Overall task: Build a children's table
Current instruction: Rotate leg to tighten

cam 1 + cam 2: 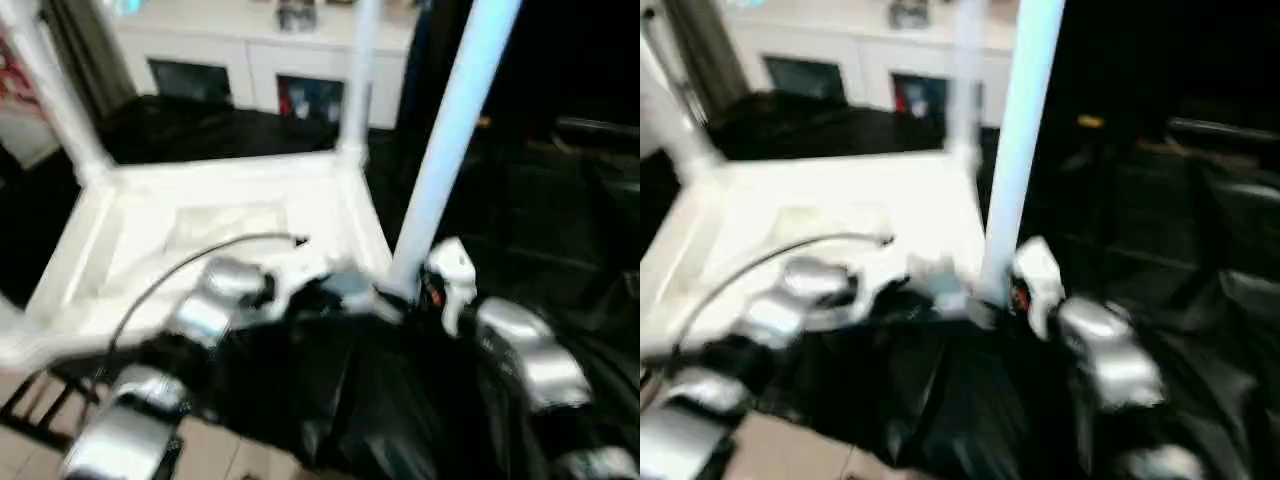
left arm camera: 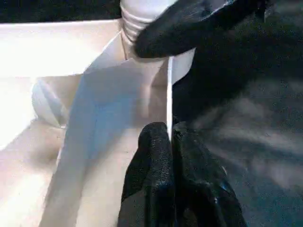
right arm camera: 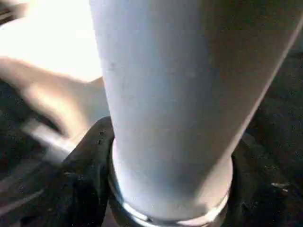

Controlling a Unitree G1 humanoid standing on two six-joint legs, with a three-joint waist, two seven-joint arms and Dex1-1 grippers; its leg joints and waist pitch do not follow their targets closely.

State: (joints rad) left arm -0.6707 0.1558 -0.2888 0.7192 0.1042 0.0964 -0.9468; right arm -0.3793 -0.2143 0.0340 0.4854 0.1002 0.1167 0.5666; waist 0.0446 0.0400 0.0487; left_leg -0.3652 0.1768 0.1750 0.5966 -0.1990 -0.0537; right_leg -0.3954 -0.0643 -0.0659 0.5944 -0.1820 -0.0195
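The children's table lies upside down, its white top (image 1: 230, 200) resting on a black sheet. White legs stand up from its corners: one at the far left (image 1: 55, 90), one at the far right (image 1: 360, 70), one at the near right (image 1: 455, 130). My right gripper (image 1: 415, 290) closes around the base of the near-right leg (image 3: 170, 94), a black finger (image 3: 87, 175) pressed on each side. My left gripper (image 2: 169, 130) is shut on the thin rim wall (image 2: 169, 90) of the top beside that corner socket.
A white cabinet (image 1: 250, 50) with glass doors stands behind the table. The black sheet (image 1: 330, 400) covers the work surface and hangs toward me. A thin cable (image 1: 170, 275) arcs over my left forearm. Tiled floor (image 1: 220, 455) and a dark rack (image 1: 40, 400) lie at lower left.
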